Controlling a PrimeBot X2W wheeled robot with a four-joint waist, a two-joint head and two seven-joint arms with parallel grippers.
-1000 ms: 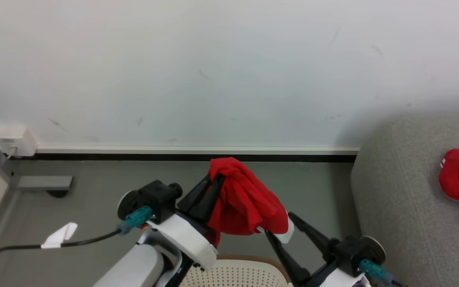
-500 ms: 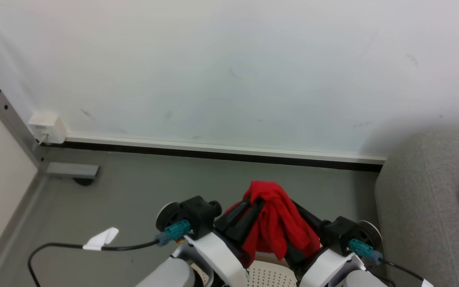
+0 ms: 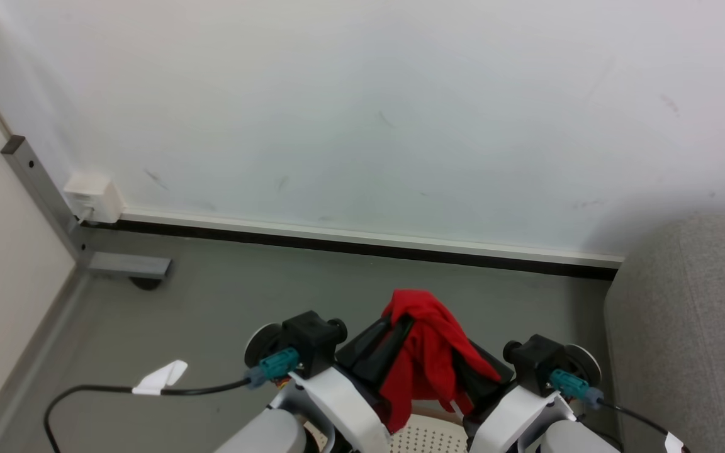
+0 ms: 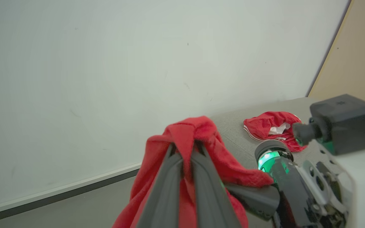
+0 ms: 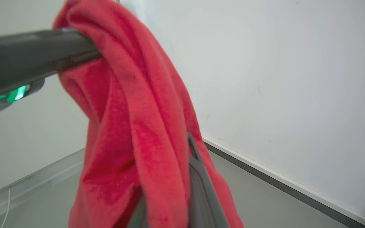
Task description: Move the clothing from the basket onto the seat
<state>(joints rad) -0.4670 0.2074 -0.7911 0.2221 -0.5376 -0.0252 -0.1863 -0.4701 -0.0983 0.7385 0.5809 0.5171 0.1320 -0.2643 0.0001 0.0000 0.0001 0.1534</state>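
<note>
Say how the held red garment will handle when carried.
Likely floppy: the garment hangs in folds from the left gripper. Probably light, since a fingertip pinch carries it. Its loose tail may swing or snag.

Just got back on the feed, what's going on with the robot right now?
The robot is holding a red garment up over the basket. Its left end effector is shut on the top of the cloth. The right end effector is pressed into the same garment lower down, though the cloth hides whether it is clamped. A second red garment lies on the seat off to the robot's right, and the held one has not yet been carried there.
</note>
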